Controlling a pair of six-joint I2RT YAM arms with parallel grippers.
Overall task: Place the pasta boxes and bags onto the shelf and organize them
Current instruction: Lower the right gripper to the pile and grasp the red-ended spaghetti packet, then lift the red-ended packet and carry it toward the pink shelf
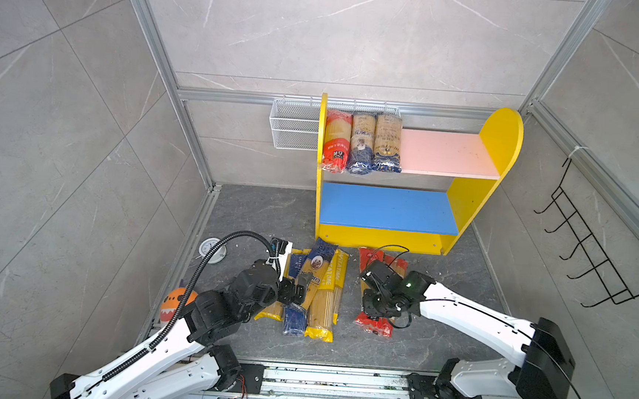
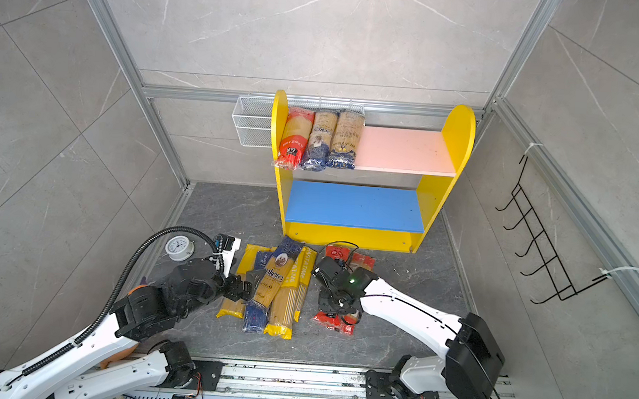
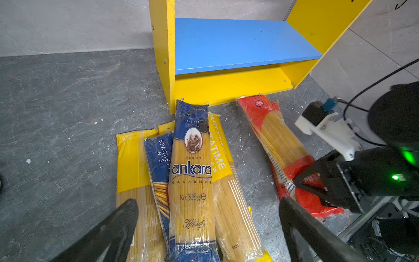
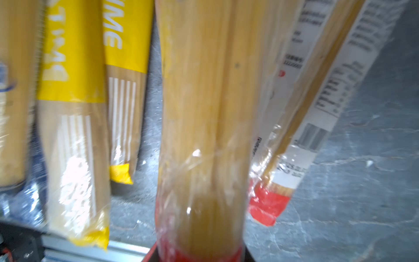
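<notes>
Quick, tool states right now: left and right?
Left tool: open, holding nothing.
Right tool: closed on the see-through red-ended spaghetti pack.

Both top views hang high above the arm bases and look steeply down and forward toward the back wall. They are far enough off to hold the whole cell: floor, shelf, left arm and right arm. They share nearly everything, shifted slightly sideways. The left wrist camera rides low behind the left gripper, facing the shelf's foot. With the top views it shares the packs and the red pack. The right wrist camera sits very close along the red pack; its picture is blurred, and it probably looks down at the floor.
</notes>
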